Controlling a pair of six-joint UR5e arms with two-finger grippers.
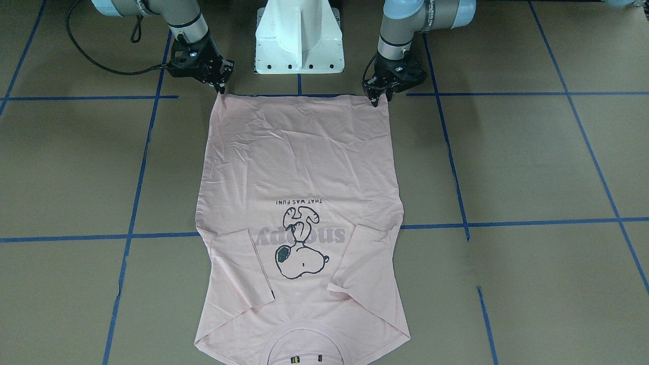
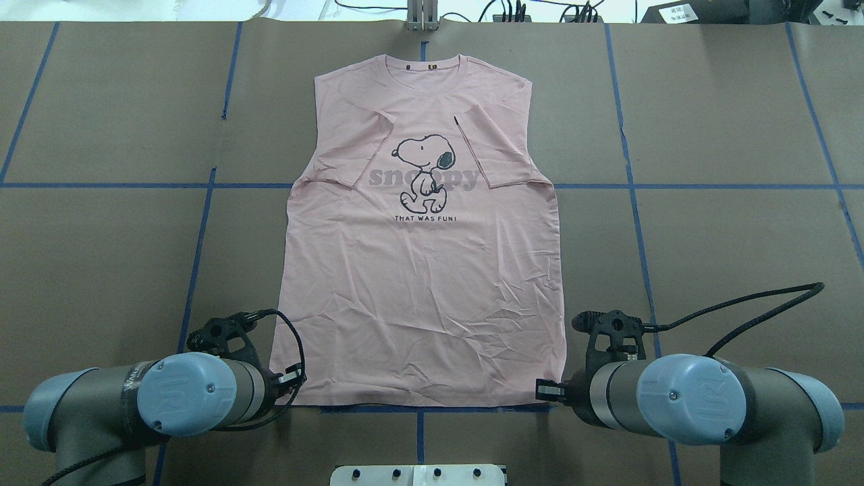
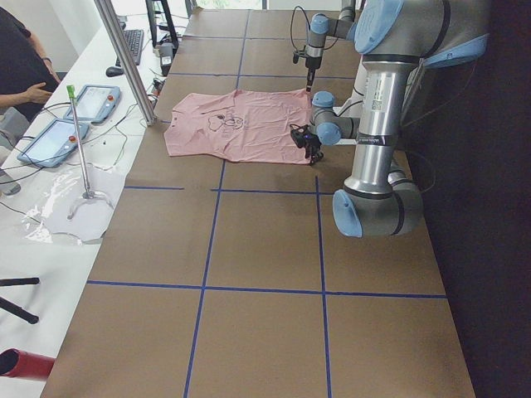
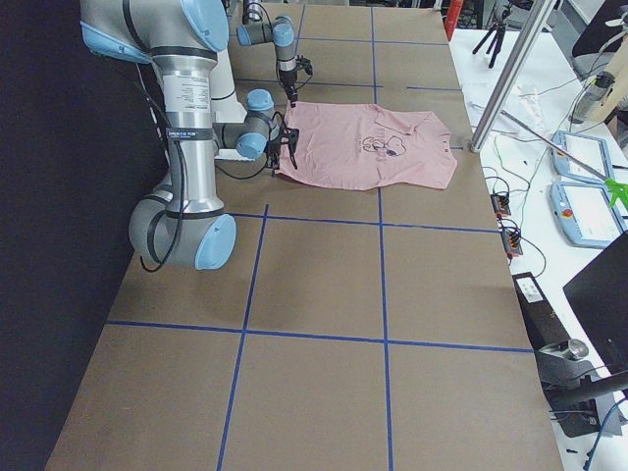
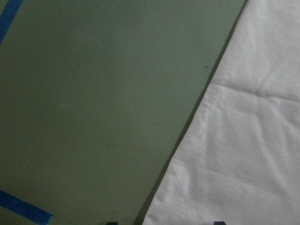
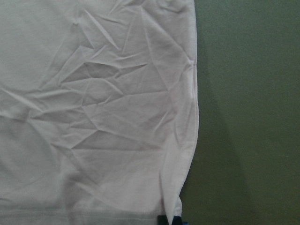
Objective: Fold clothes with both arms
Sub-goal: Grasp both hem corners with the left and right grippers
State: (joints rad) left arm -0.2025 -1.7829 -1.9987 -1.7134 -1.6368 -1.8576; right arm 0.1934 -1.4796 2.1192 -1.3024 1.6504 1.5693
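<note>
Overhead exterior shows wrinkled, seemingly thin T-shirt (image 2: 425, 297).

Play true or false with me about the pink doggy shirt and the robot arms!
1. The T-shirt lies flat with its dog print facing up. True.
2. Both sleeves stick straight out to the sides. False: they are folded in over the chest.
3. The left gripper and right gripper are touching the sleeves. False: each is at a corner of the hem, the edge nearest the robot.
4. Blue tape lines cross the table. True.
</note>
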